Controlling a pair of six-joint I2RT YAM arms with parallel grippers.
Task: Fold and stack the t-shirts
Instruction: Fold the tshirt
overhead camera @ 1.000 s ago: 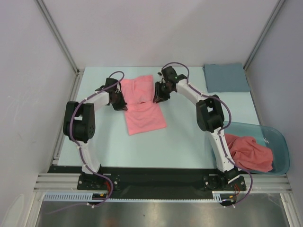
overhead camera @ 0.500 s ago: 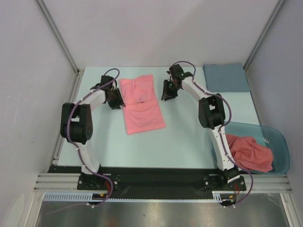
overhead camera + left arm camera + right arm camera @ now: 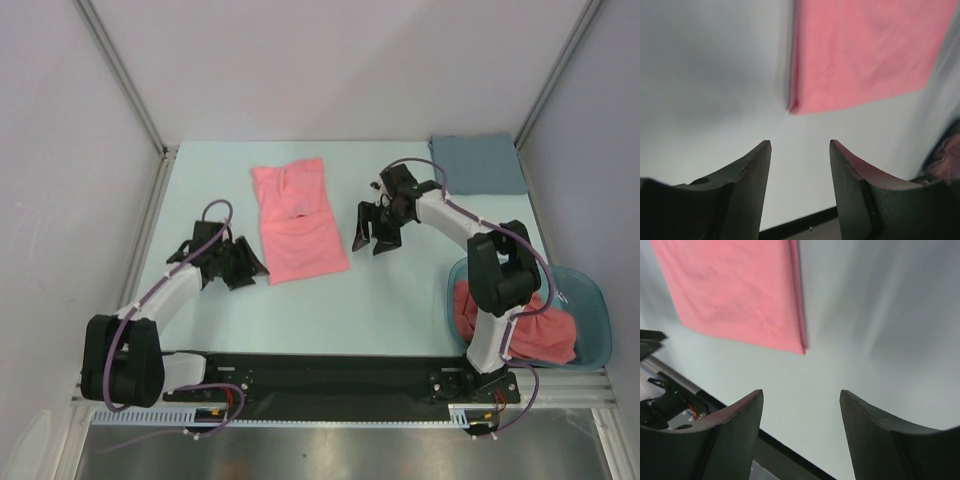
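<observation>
A salmon-pink t-shirt lies flat on the pale table as a long folded strip, with a crease across its middle. My left gripper hovers just off the strip's near left corner, open and holding nothing. In the left wrist view its near edge lies ahead of the open left gripper. My right gripper is to the right of the strip, apart from it, also open and holding nothing. The right wrist view shows the pink cloth beyond the open right gripper. More pink t-shirts are bunched in a tub.
The teal translucent tub stands at the near right, beside the right arm's base. A grey-blue folded cloth lies at the far right corner. Metal frame posts and pale walls enclose the table; a black rail runs along its near edge.
Both grippers have let go of the t-shirt's sides, opened, and drawn back toward the near edge. The t-shirt now lies flat and alone.
</observation>
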